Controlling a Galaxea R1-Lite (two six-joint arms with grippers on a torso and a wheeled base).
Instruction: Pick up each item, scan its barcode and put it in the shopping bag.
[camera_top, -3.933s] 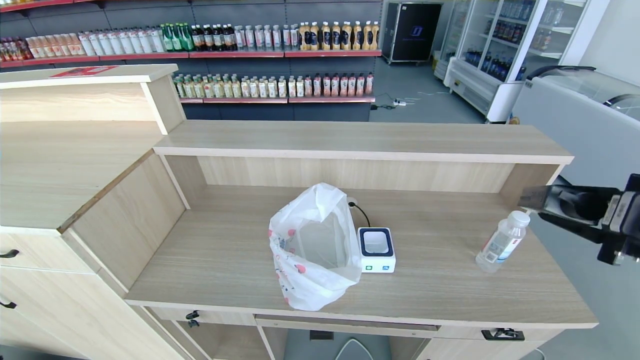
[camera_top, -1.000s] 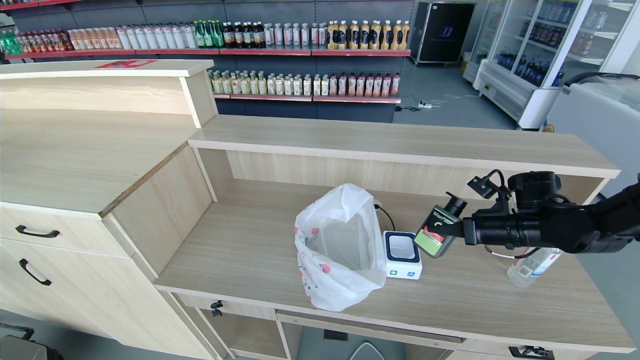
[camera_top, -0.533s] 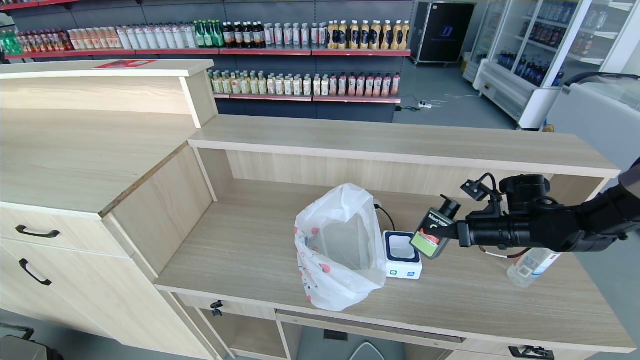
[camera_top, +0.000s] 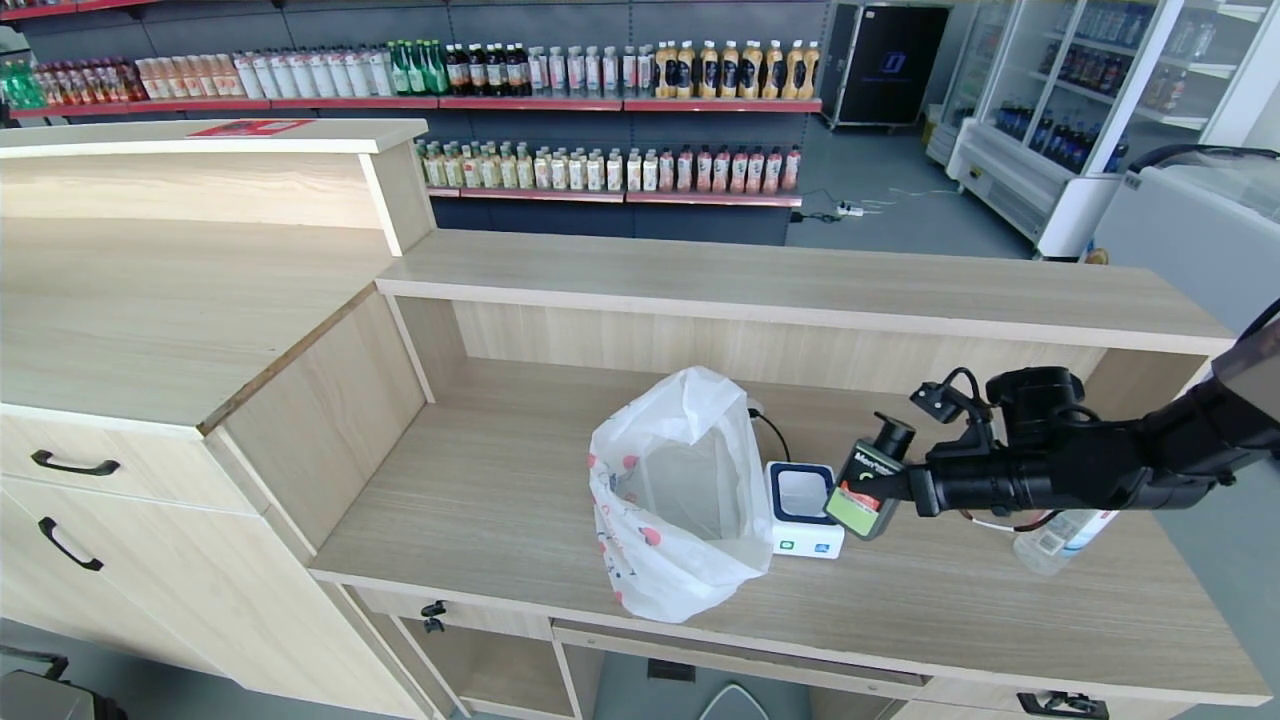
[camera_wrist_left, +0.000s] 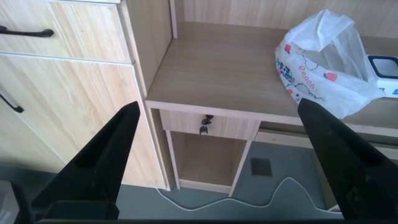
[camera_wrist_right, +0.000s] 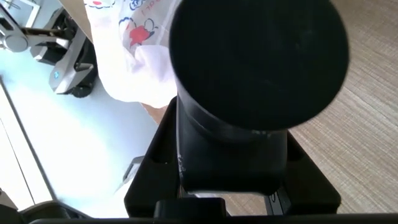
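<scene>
The desk (camera_top: 520, 500) carries an open bag (camera_top: 680, 500) near the middle of its front edge, and nothing shows inside it. The scanner (camera_top: 800, 545) sits just beside the bag, toward the right edge. The right gripper (camera_top: 888, 487) is clamped on a dark-capped bottle (camera_top: 862, 492), held tilted just above the scanner's right side. So the first scan looks to be under way, with bagging to follow. A water bottle (camera_top: 1060, 535) near the right edge waits untouched. The left gripper (camera_wrist_left: 217, 104) hangs off the front left corner, fingers spread wide and empty.
</scene>
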